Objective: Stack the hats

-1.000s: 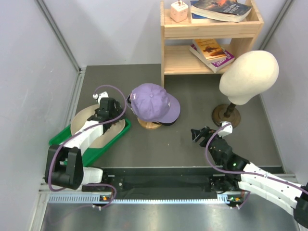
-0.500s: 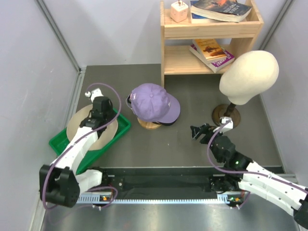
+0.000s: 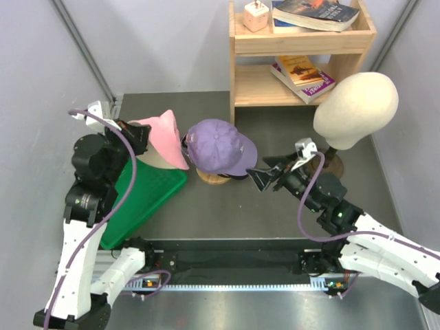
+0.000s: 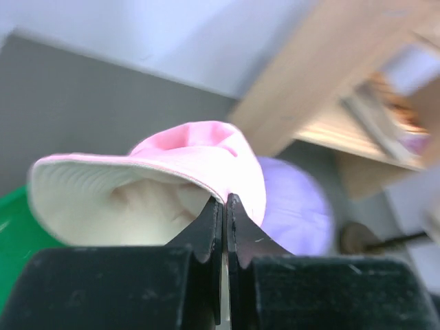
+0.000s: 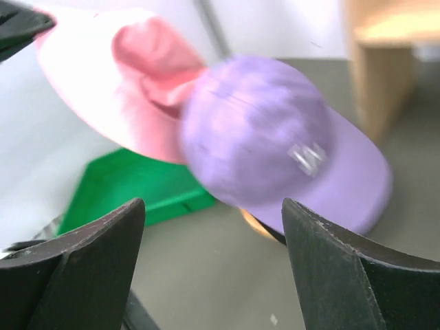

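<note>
My left gripper (image 3: 139,136) (image 4: 225,201) is shut on the brim edge of the bright pink brimmed hat (image 3: 162,140) (image 4: 203,147) and holds it in the air above the green tray (image 3: 150,199). The hat's cream underside faces the left wrist camera. Just right of it, the lavender cap (image 3: 220,146) (image 4: 297,206) (image 5: 265,141) rests on a round wooden stand (image 3: 214,179). My right gripper (image 3: 265,173) (image 5: 213,203) stands open close to the right of the lavender cap, facing it, with nothing between its fingers. The pink hat (image 5: 134,79) shows behind the cap in the right wrist view.
The cream mannequin head (image 3: 356,108) stands on its post at the right. A wooden shelf (image 3: 302,63) with books stands at the back. The green tray (image 5: 130,184) lies tilted at the left, near the grey side wall.
My left gripper shut on the pink hat in the tray and lifted it up and back toward the lavender cap. My right gripper moved up and left toward the cap, staying open.
</note>
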`<state>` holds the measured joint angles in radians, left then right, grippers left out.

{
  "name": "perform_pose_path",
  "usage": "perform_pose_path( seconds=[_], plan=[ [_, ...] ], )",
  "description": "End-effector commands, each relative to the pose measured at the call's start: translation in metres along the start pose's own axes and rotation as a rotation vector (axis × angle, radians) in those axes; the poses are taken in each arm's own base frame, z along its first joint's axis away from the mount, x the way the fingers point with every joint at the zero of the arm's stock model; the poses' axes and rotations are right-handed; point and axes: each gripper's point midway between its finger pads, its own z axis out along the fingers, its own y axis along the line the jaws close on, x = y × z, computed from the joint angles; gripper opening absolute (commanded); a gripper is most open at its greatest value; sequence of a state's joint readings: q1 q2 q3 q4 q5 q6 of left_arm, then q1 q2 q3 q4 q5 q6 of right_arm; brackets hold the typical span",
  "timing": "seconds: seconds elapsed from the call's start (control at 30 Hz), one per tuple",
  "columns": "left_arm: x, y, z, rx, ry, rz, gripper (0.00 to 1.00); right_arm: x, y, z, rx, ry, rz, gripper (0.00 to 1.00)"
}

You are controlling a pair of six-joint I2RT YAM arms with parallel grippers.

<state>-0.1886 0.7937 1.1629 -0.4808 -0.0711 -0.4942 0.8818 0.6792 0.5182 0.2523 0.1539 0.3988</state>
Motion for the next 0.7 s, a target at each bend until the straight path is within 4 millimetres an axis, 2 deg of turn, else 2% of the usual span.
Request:
perform_pose_path(
  seconds=[0.0, 0.03, 0.07, 0.1, 0.17, 0.2, 0.3, 0.43, 0.67],
  plan=[
    [-0.02, -0.079, -0.038, 0.404, 0.056, 0.102, 0.0, -0.057, 0.068, 0.01, -0.27, -0.093, -0.058, 0.81],
    [-0.027, -0.091, -0.045, 0.463, 0.05, 0.127, 0.0, -0.058, 0.073, 0.014, -0.289, -0.087, -0.063, 0.81],
    [-0.022, -0.11, -0.057, 0.59, 0.087, 0.154, 0.0, -0.062, 0.082, 0.013, -0.334, -0.087, -0.069, 0.81],
    [-0.023, -0.117, -0.063, 0.634, 0.093, 0.163, 0.0, -0.074, 0.092, 0.013, -0.371, -0.107, -0.079, 0.81],
    [-0.028, -0.134, -0.077, 0.742, 0.102, 0.181, 0.0, -0.076, 0.107, 0.012, -0.452, -0.104, -0.117, 0.81],
    [-0.03, -0.147, -0.09, 0.834, 0.105, 0.193, 0.0, -0.085, 0.114, 0.011, -0.477, -0.124, -0.127, 0.81],
    [-0.042, -0.169, -0.112, 0.978, 0.097, 0.179, 0.0, -0.096, 0.123, 0.01, -0.518, -0.15, -0.175, 0.81],
    [-0.053, -0.192, -0.137, 1.141, 0.126, 0.1, 0.0, -0.108, 0.123, 0.009, -0.51, -0.195, -0.238, 0.81],
    [-0.067, -0.206, -0.154, 1.246, 0.152, 0.041, 0.0, -0.117, 0.125, 0.007, -0.517, -0.239, -0.284, 0.81]
  ],
)
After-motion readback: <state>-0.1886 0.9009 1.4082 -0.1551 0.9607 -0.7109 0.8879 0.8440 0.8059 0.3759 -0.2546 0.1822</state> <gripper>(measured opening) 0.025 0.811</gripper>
